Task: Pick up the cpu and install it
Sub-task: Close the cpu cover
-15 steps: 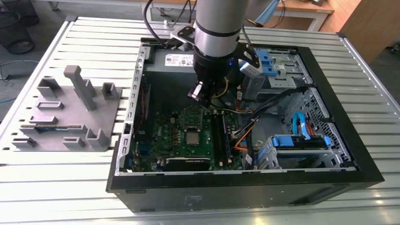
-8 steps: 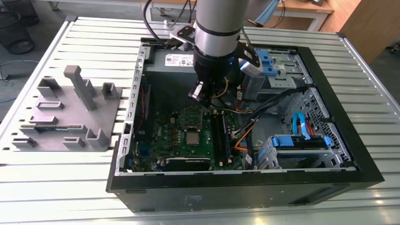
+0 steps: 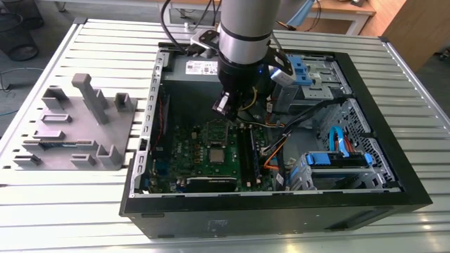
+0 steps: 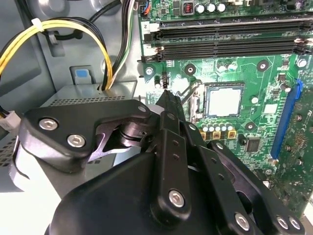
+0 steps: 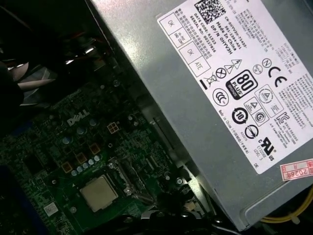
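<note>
I hang inside the open computer case (image 3: pixel 277 211), my arm (image 3: pixel 246 31) coming down from twelve o'clock in the exterior view. My gripper (image 4: pixel 165 93) sits above the green motherboard (image 3: pixel 186 158), and in the second wrist view my black fingers (image 4: pixel 171 117) come together to one narrow tip with nothing between them, so I read my hand as closed and empty.

The cpu (image 3: pixel 218 155) lies flat in its socket near the middle of the board, its pale metal top facing up. In the exterior view it is at about six o'clock from my gripper, near but apart from it. In the second wrist view the cpu (image 4: pixel 223 100) shows at roughly three o'clock from my fingertip, framed by the dark socket edge, with the metal latch lever (image 4: pixel 188 90) between it and me. The first wrist view also shows the cpu (image 5: pixel 99 192) seated square on the board.

The long black memory slots (image 4: pixel 230 39) run beside the socket (bare, as far as I can see). The grey power supply (image 5: pixel 220 98) stands near the board, with yellow and black wires (image 4: pixel 63 29) looping from it. A grey parts fixture (image 3: pixel 70 132) rests on the slatted table (image 3: pixel 56 211) at nine o'clock from the case.
</note>
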### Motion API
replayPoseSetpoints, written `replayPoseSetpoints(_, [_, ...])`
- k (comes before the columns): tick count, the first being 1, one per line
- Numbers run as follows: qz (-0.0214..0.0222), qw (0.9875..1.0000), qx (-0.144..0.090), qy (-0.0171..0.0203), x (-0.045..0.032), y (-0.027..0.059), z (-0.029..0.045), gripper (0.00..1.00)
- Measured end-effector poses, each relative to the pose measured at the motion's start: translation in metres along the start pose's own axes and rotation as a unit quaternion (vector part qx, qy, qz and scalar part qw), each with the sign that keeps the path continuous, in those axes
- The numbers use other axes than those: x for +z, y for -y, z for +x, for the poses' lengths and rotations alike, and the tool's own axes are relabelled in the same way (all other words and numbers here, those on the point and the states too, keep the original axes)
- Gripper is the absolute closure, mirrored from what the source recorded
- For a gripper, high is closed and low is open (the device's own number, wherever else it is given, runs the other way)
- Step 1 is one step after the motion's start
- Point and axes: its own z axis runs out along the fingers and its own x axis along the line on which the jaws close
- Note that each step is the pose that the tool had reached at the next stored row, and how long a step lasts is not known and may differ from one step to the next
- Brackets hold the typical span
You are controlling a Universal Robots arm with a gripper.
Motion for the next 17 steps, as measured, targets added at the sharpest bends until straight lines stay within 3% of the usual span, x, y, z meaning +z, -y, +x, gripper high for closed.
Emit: replayPoseSetpoints(17, [-0.0008,0.9998,-0.02,-0.0002,-0.0033,0.0028,0.0041,0.89])
